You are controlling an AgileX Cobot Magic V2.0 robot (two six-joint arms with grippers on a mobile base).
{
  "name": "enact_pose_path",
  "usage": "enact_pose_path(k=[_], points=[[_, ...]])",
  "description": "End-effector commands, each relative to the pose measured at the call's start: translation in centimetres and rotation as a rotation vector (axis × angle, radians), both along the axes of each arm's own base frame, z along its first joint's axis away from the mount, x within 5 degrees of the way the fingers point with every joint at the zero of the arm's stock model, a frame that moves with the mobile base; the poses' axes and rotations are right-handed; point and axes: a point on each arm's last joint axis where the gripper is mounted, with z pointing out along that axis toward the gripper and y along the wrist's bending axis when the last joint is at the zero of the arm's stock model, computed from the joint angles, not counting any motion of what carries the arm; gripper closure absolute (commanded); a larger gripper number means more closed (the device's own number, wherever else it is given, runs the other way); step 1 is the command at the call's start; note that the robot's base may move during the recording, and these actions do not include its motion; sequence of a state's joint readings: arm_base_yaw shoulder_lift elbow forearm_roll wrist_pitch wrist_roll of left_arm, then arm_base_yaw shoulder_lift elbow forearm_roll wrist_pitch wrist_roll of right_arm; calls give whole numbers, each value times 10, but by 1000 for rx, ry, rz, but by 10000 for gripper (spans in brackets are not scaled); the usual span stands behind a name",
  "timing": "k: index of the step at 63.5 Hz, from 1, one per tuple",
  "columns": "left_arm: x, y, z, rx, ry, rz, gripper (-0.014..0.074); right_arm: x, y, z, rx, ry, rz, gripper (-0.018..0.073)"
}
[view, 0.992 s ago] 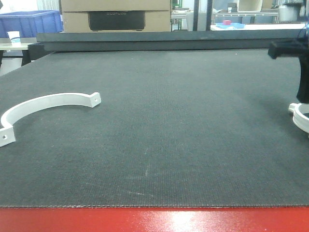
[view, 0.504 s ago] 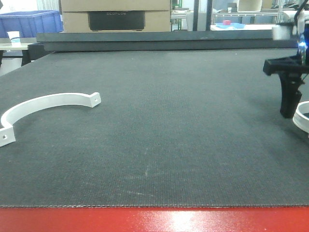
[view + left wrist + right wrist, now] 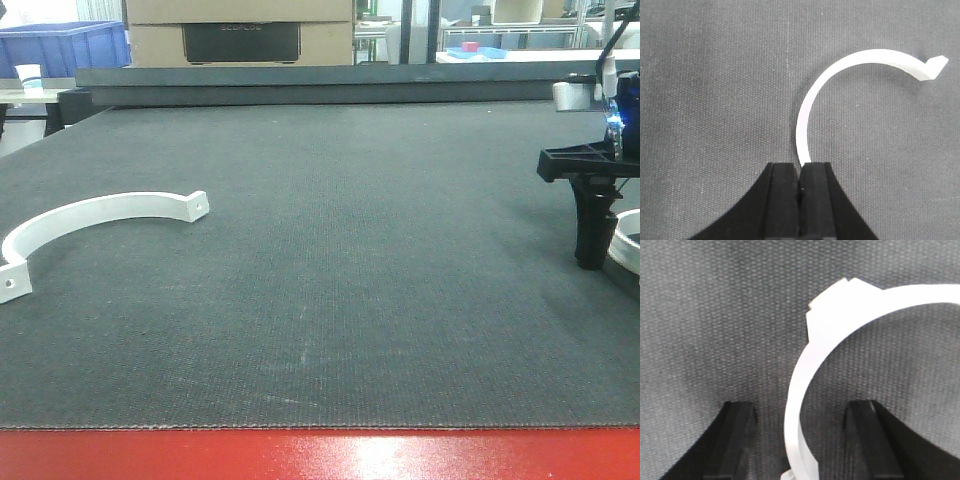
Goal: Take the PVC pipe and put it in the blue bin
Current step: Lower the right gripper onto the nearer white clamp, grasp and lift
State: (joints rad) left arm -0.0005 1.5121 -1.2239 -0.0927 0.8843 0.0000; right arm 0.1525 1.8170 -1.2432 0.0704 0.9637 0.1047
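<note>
Entry: PVC pipe (image 3: 820, 335), white open-arc clamp band, standing on its edge on the dark desk (image 3: 350, 250) at the right side. Hazards, as judged: the band is thin, smooth and curved, so pads closing on it meet a rounded wall and it may pivot or squirt out sideways. If one finger lands first, it is likely to push the pipe across the desk instead of pinching it. A grip taken away from the arc's middle leaves the long free part hanging to one side, apt to rotate in the pads during the lift and to catch on a bin rim at release. A squared projection on the outer face lies just beyond the tips and could foul a finger. Position relative to claw: the right claw (image 3: 800, 412) is spread wide and straddles the band, one finger inside the arc and one outside, the band passing roughly midway between them; contact with either pad cannot be told. Associated items: second PVC pipe (image 3: 100, 212) lies at the left of the desk. The left claw (image 3: 799, 167) is closed with nothing between its fingers, that band's near end disappearing behind its tips. Blue bin (image 3: 60, 45) stands far back left, off the desk, well apart from both pipes.
</note>
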Motion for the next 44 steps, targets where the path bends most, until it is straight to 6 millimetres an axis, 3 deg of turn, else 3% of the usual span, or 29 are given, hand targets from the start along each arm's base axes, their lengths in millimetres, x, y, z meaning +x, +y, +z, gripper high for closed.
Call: enact_pose_path(k=[1,8,14,21,30,44], points=[[1,-3,2,-14,-15,3,691,1,0,1,-6,-3,4,263],[1,-3,2,-14,-15,3,691,1,0,1,-6,-3,4,267],[1,-3,2,-14,-15,3,691,1,0,1,-6,-3,4,333],[1,-3,2,-14,-15,3,691,1,-1,1,-14,-4,9,468],[0,-3,2,-14,-1,2,691,1,-4,4,-55,5,30,718],[-4,-3,5,-16,64,8,708,3,-6,28,-70,-43,38,715]])
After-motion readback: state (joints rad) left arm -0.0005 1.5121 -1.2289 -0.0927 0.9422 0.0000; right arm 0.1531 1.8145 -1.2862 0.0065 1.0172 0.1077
